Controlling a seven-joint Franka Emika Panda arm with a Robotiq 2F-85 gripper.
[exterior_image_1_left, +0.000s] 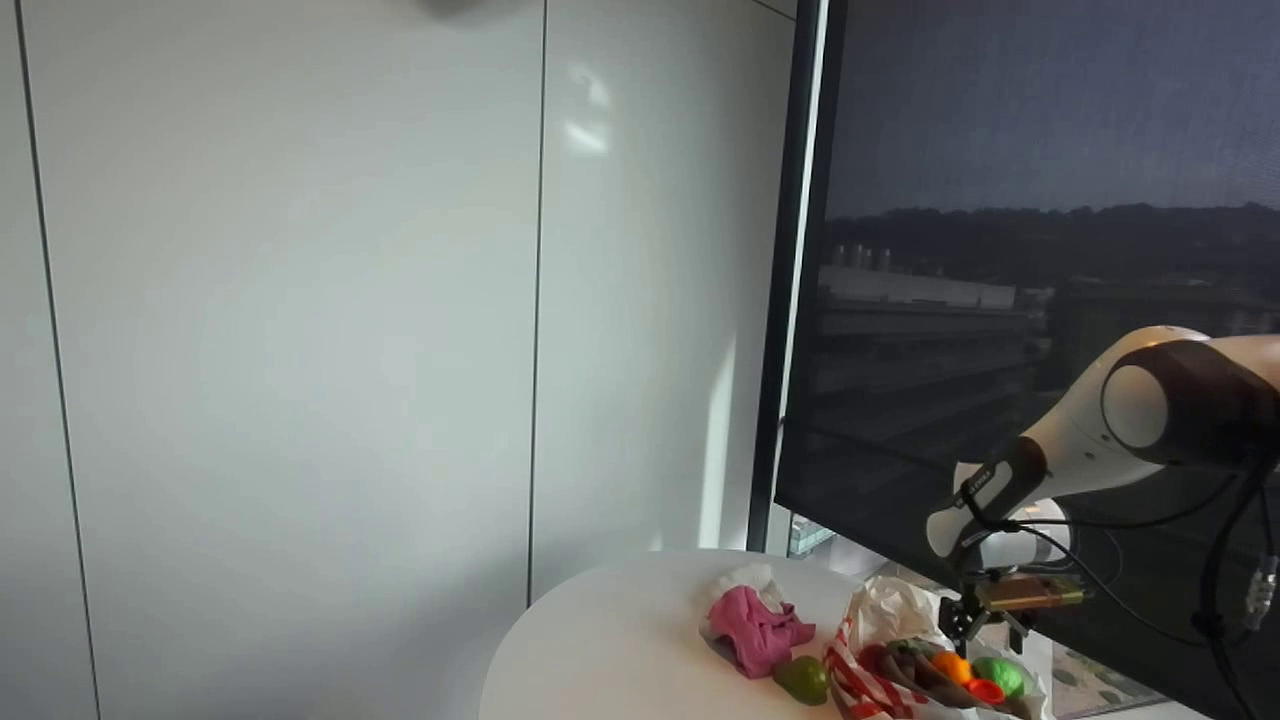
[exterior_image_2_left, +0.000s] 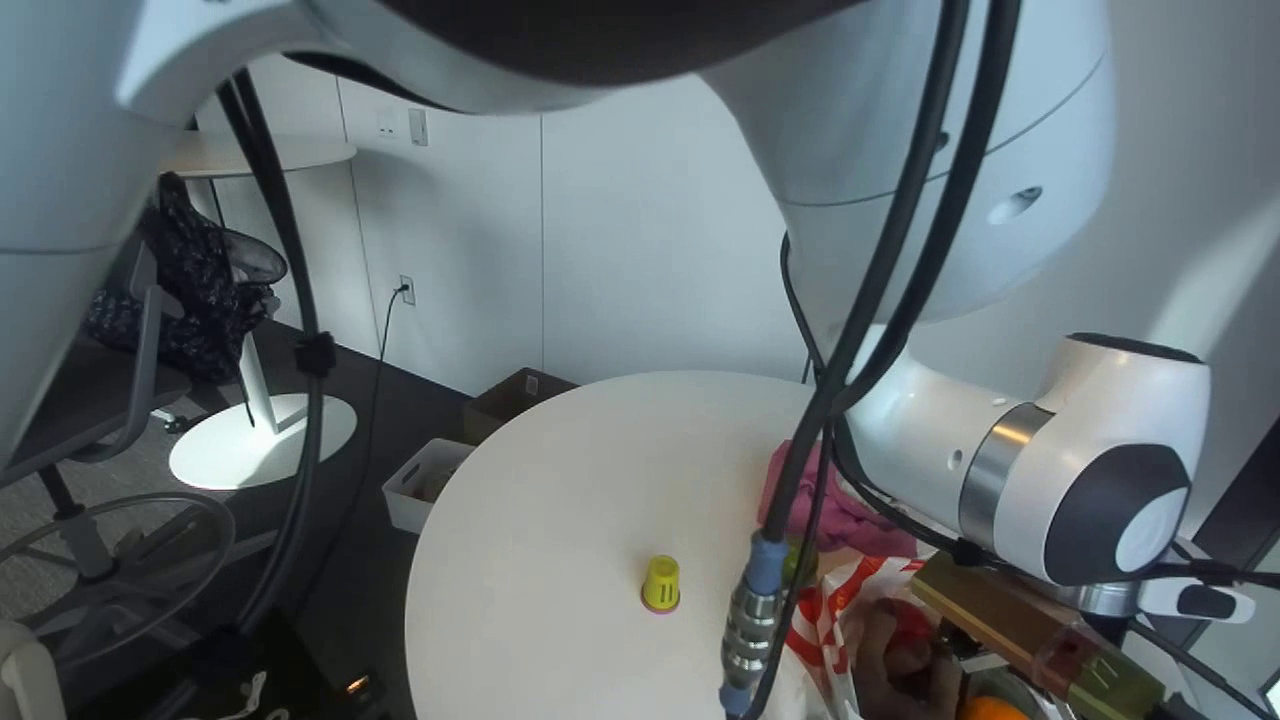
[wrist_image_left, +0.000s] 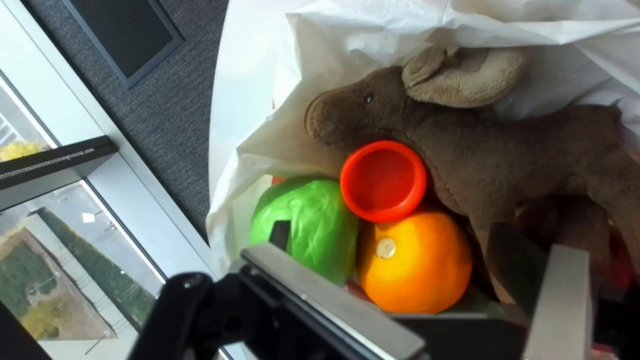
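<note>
My gripper (wrist_image_left: 400, 245) is open and holds nothing. Its fingers are spread above an orange ball-shaped fruit (wrist_image_left: 417, 265) in a bag; contact cannot be told. A green cabbage-like toy (wrist_image_left: 312, 217) lies beside the orange, partly behind one finger. A red round cup (wrist_image_left: 384, 181) leans against both. A brown plush animal (wrist_image_left: 475, 150) with a pale antler fills the rest of the bag. The bag (wrist_image_left: 345, 40) is white inside, with red stripes outside in an exterior view (exterior_image_1_left: 850, 680). There the gripper (exterior_image_1_left: 988, 635) is over the bag. In an exterior view the arm and cables hide much.
The bag stands on a round white table (exterior_image_2_left: 540, 540). Also on it are a pink cloth (exterior_image_1_left: 755, 630), a green fruit (exterior_image_1_left: 803, 680) and a yellow cup (exterior_image_2_left: 661, 583). A window (exterior_image_1_left: 1000, 350) and wall (exterior_image_1_left: 300, 300) stand close. Bins (exterior_image_2_left: 420, 485) sit on the floor.
</note>
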